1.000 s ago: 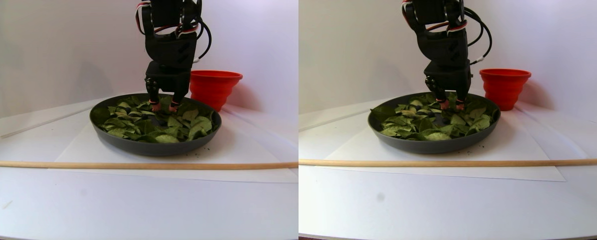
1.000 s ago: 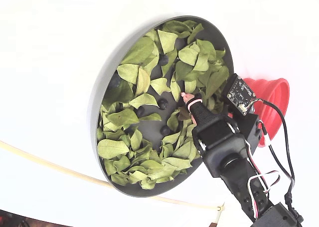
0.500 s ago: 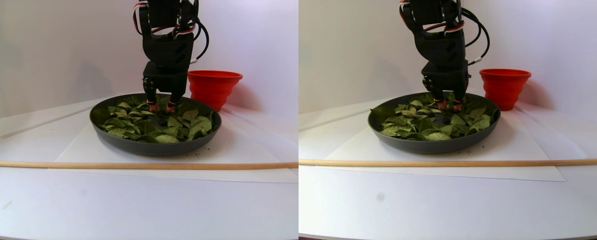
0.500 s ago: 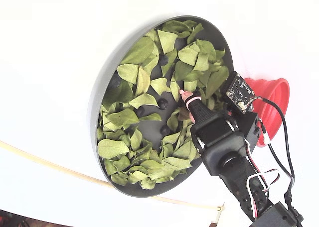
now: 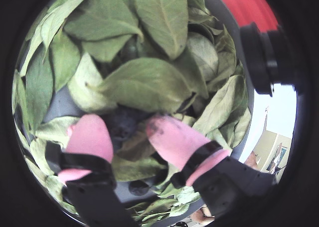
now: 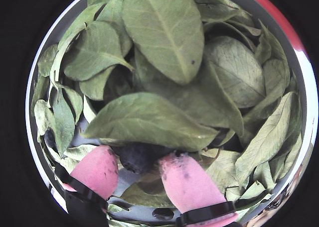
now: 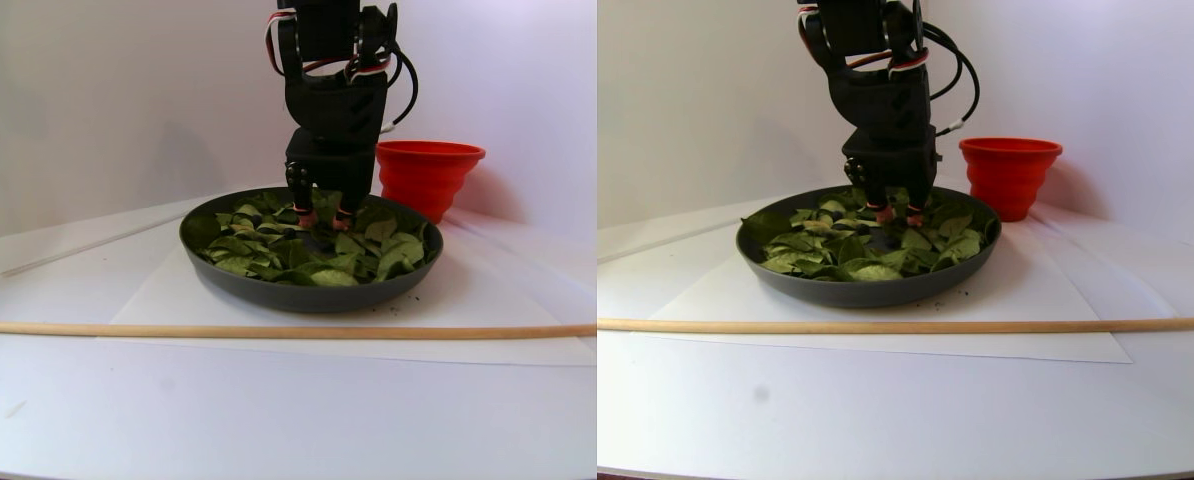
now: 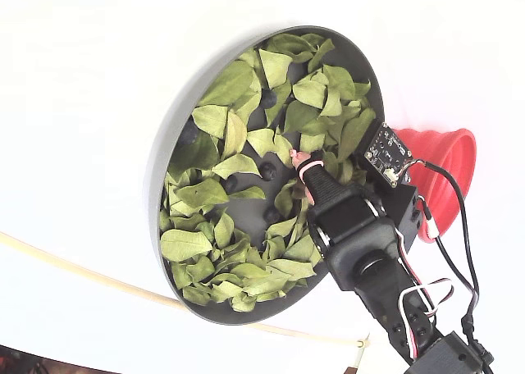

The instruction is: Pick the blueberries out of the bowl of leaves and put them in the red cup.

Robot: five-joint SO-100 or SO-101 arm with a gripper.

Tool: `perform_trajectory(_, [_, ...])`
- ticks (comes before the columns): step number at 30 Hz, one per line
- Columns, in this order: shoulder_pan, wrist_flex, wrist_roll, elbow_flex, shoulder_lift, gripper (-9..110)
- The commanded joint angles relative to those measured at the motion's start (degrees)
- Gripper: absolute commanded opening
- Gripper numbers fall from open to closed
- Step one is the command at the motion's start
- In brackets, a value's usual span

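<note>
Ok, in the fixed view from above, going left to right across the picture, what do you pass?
Wooden stick → bowl rim → leaves → gripper → red cup.

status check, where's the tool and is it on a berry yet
Tool mostly closed, down in the bowl. Blueberry between the fingertips, not gripped yet. Big leaf overlapping it. Red cup beside the bowl.
</note>
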Motion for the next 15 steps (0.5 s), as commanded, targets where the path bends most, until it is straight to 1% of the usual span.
perform_trajectory(1, [1.23,-1.14,0.35,-2.29,0.70,16])
perform_trajectory(15, [1.49,-1.49,0.79,-2.72,-1.67,13])
